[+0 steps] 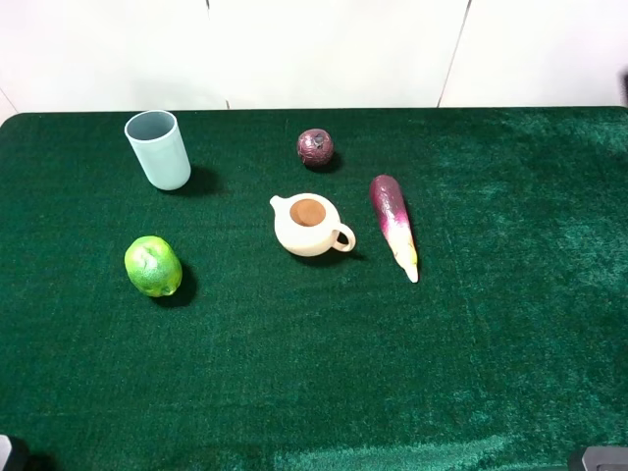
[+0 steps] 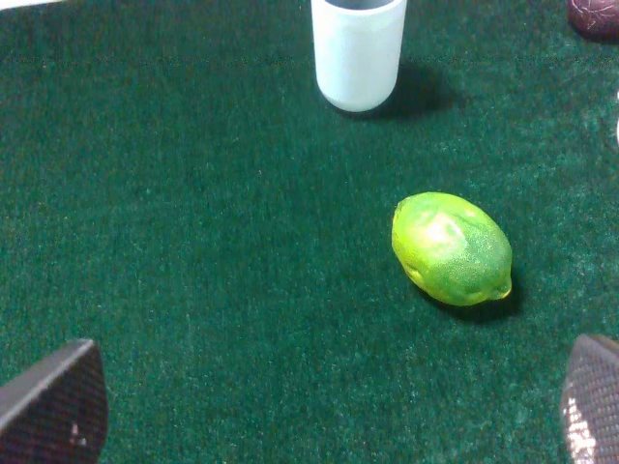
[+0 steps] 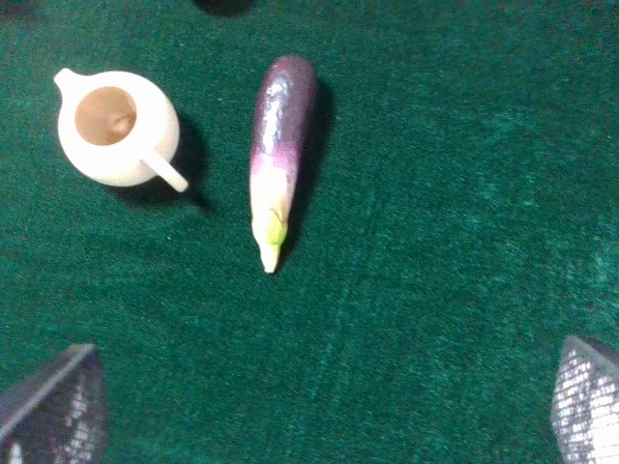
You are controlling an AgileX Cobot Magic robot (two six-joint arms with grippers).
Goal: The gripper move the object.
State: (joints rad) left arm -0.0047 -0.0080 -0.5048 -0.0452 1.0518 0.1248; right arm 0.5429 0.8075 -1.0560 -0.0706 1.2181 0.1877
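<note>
Item 1: long tapered toy eggplant (image 1: 392,225) (image 3: 279,158), glossy purple fading to a pale yellow-white pointed tip. It lies flat on the dark green velvety bench (image 1: 314,373) (image 3: 455,290) (image 2: 193,242), right of centre in the high view, purple end toward the far edge and tip toward the near edge. Nothing touches it.

Item 2: cream ceramic teapot (image 1: 308,225) (image 3: 116,126), lidless, brown inside, upright just beside the eggplant on its left, handle toward it; the two are apart.

Item 3: small round dark-purple ball (image 1: 315,147) (image 2: 598,15), beyond the teapot, near the eggplant's purple end.

Item 4: pale blue cylindrical cup (image 1: 158,149) (image 2: 357,50), upright, far left, well apart from the eggplant.

Item 5: glossy green lime-shaped fruit (image 1: 153,266) (image 2: 451,248), on its side, nearer than the cup.

Item 6: right gripper (image 3: 319,406), above the bench nearer than the eggplant's tip; its jaws stand wide and hold nothing.

Item 7: left gripper (image 2: 329,406), above bare bench near the lime; jaws likewise spread wide, holding nothing.
</note>
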